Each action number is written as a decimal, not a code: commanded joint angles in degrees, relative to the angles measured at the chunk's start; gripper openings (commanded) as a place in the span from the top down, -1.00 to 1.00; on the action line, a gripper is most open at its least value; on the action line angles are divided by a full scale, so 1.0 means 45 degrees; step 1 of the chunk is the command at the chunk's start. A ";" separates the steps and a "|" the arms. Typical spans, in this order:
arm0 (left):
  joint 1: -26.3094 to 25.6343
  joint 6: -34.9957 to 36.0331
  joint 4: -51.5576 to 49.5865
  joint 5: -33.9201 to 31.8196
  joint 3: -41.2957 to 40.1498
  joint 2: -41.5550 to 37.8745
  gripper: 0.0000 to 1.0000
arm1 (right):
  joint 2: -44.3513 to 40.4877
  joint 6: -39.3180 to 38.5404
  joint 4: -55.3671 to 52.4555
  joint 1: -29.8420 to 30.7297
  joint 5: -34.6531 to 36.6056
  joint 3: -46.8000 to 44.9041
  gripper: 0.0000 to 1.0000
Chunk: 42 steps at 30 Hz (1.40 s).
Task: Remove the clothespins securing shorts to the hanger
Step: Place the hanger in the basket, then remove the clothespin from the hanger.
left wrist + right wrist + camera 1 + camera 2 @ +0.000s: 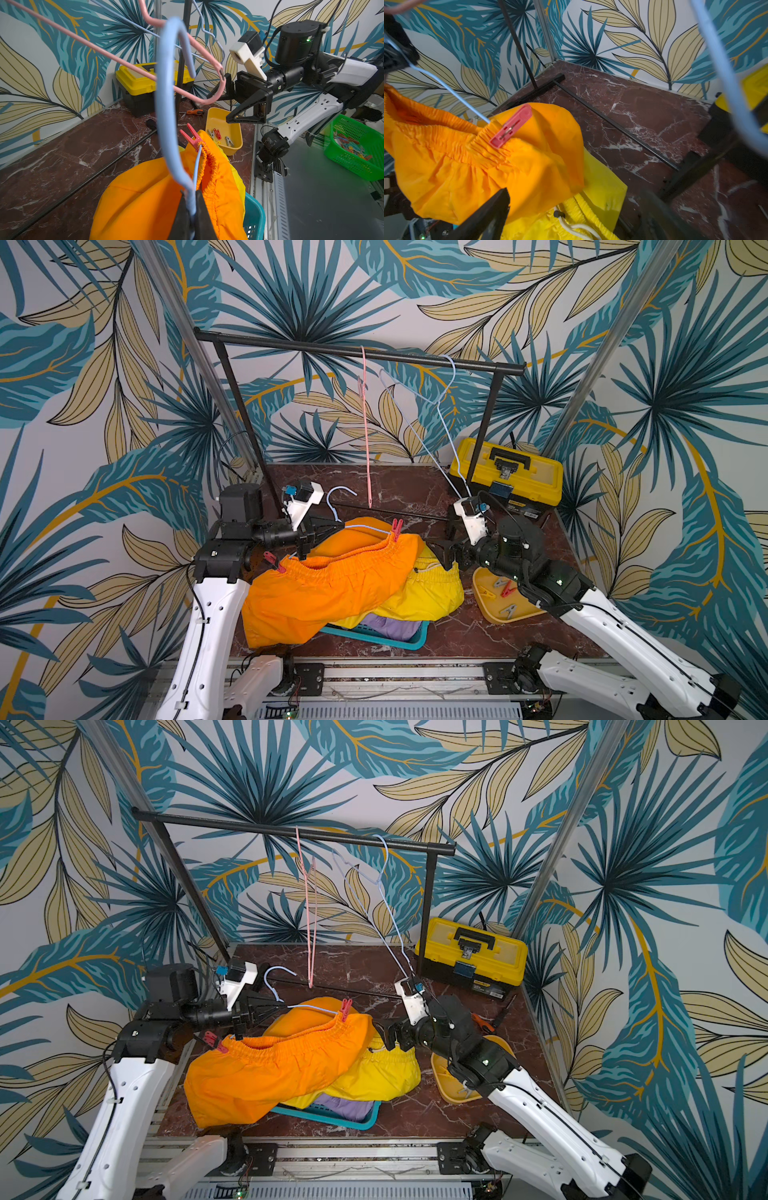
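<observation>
Left gripper (192,195) clamps the blue hanger (166,104) by its neck; right gripper (575,193), jaws wide, faces the light, springy red clothespin (511,129) just ahead, probably best squeezed at its free tail.

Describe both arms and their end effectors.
The left arm and right arm have white shells with small dark holes, black joints and thin black cables alongside. The left end effector and right end effector have black triangular fingers and a white camera mount each.

Red-brown marble tabletop (415,485) with yellow toolbox (511,477), yellow tray (488,616), teal basket (399,644), black rack (357,352)
</observation>
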 commanded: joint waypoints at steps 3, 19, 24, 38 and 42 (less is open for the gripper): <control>-0.0256 0.0328 0.0189 0.0089 0.0249 0.0593 1.00 | 0.0833 0.0847 0.3907 -0.1111 -0.4646 -0.1413 -0.86; -0.2915 0.0925 0.0189 -0.2674 0.1070 0.2401 1.00 | 0.1931 0.2038 0.8011 -0.3110 -0.8076 -0.3265 -0.81; -0.3460 0.1321 0.0189 -0.2398 0.1095 0.2916 1.00 | 0.1678 0.1847 0.7997 -0.3240 -0.8170 -0.3440 -0.82; -0.3514 0.2651 0.0189 -0.0724 0.0119 0.2422 1.00 | 0.5154 0.3830 1.2346 -0.3881 -1.1872 -0.2991 -0.69; -0.3519 0.2781 0.0189 -0.0971 0.0078 0.2366 1.00 | 0.5824 0.5046 1.4430 -0.3897 -1.2151 -0.3284 -0.62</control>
